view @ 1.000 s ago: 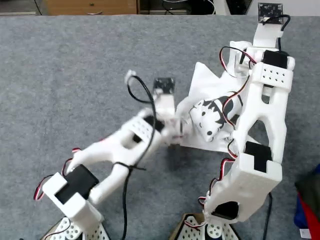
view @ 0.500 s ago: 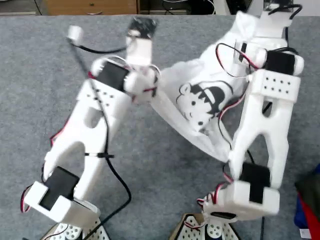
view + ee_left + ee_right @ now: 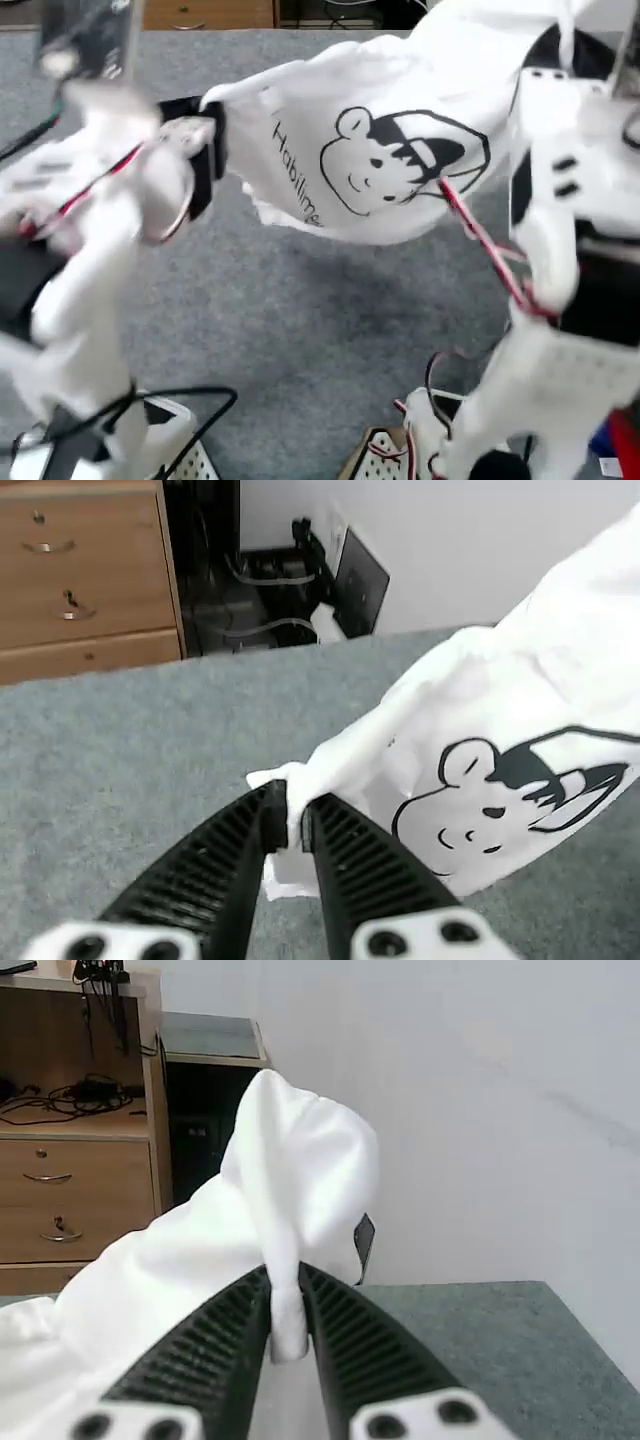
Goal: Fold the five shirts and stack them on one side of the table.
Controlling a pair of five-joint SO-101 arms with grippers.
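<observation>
AIRBORNE: Two SO-101 arms hold a white shirt [image 3: 380, 160] w/ a cartoon print stretched above the grey table [image 3: 300, 330], at abt 12–1 o'clock in the high view. The left gripper [image 3: 290, 805], at 10 o'clock, is pinched tight on one edge of the cloth. The right gripper [image 3: 285, 1290], toward 1–2 o'clock, is clamped on a bunched fold at the opposite side. The shirt sags between them, print toward the overhead camera, its lower hem apparently off the table. Step in hand, by the look of it: spreading this shirt out ahead of its 1st fold. Next move likely calls for both arms to come down together, keeping the cloth taut, and lay it flat mid-table before either grip lets go.
</observation>
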